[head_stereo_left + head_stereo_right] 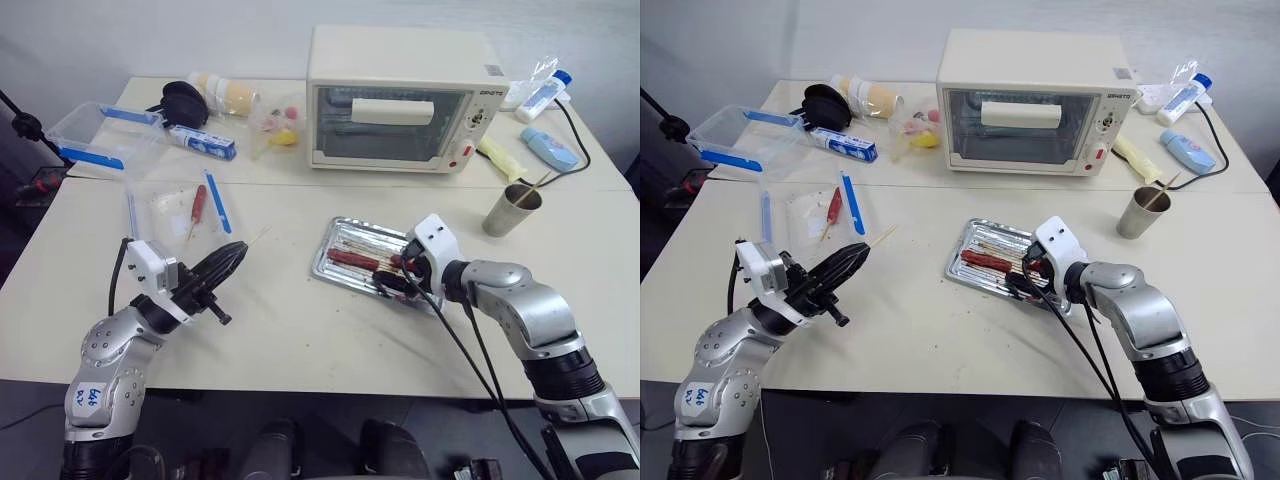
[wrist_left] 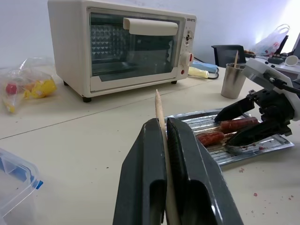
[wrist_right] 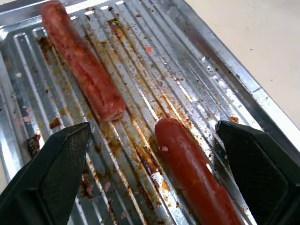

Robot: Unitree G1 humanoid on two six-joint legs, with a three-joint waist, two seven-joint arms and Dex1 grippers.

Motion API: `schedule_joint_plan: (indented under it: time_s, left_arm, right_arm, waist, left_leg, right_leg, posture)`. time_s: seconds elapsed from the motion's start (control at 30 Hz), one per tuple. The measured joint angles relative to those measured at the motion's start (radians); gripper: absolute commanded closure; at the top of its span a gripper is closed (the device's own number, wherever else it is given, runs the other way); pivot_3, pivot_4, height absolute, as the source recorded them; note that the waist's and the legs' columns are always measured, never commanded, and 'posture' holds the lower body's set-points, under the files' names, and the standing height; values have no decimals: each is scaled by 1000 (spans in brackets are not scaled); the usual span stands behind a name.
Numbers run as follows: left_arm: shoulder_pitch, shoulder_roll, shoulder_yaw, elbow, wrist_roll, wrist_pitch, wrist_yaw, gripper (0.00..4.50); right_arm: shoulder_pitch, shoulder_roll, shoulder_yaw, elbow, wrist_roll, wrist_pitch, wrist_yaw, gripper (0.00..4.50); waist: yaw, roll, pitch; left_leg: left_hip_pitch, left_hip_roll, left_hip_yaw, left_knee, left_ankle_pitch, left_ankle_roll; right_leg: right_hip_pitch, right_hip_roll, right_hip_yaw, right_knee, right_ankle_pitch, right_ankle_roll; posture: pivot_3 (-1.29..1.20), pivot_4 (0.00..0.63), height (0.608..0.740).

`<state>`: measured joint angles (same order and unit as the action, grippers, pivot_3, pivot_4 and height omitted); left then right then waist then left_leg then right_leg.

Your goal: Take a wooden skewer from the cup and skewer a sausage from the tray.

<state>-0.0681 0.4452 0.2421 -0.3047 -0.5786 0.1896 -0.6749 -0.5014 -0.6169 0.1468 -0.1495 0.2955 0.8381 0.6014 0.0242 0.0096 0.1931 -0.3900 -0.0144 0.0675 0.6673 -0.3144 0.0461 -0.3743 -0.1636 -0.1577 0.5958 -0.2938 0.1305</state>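
Bare table (image 1: 300, 320) between both arms; second sausage (image 3: 82, 61) seemingly close beside the sausage (image 3: 197, 171)

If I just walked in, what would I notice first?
Probably the two reddish sausages lying in the shiny tray at the middle of the table, with the right gripper spread open around one. Next, the left gripper squeezing a thin wooden stick that points up, and the big cream oven behind.
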Motion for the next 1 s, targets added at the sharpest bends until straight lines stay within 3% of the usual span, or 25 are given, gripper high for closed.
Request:
schedule_joint_plan:
  time_s: [0.13, 0.5, 0.6, 0.77, 1.0]
  left_arm:
    - [-1, 0, 0, 1, 0, 0, -3, 4500]
    - [-7, -1, -11, 4, 0, -1, -5, 4500]
    - [-12, -1, -15, 6, 0, -1, -6, 4500]
    - [-19, -1, -16, 7, 0, -1, -12, 4500]
    - [-19, -1, -16, 8, 0, -1, -21, 4500]
  right_arm:
    - [18, -51, -5, 0, 2, -28, 69, 24]
    - [-15, -37, -1, 109, -24, -160, 128, 24]
    - [-29, -37, 3, 132, -39, -173, 143, 546]
    - [-39, -40, 3, 151, -42, -168, 181, 2193]
    - [-48, -61, 3, 151, -44, -159, 233, 2193]
  waist:
    - [-1, 0, 0]
    - [-3, 0, 0]
    - [-3, 0, 0]
    - [-2, 0, 0]
    - [-1, 0, 0]
  left_leg:
    - [0, 0, 0, 0, 0, 0]
    - [0, 0, 0, 0, 0, 0]
    - [0, 0, 0, 0, 0, 0]
    - [0, 0, 0, 0, 0, 0]
    - [0, 0, 0, 0, 0, 0]
  right_leg:
    - [0, 0, 0, 0, 0, 0]
    - [0, 0, 0, 0, 0, 0]
    - [0, 0, 0, 0, 0, 0]
    - [0, 0, 0, 0, 0, 0]
    - [0, 0, 0, 0, 0, 0]
  posture:
    - [0, 150, 740]
    - [0, 150, 740]
    - [0, 150, 740]
    - [0, 150, 740]
    - [0, 150, 740]
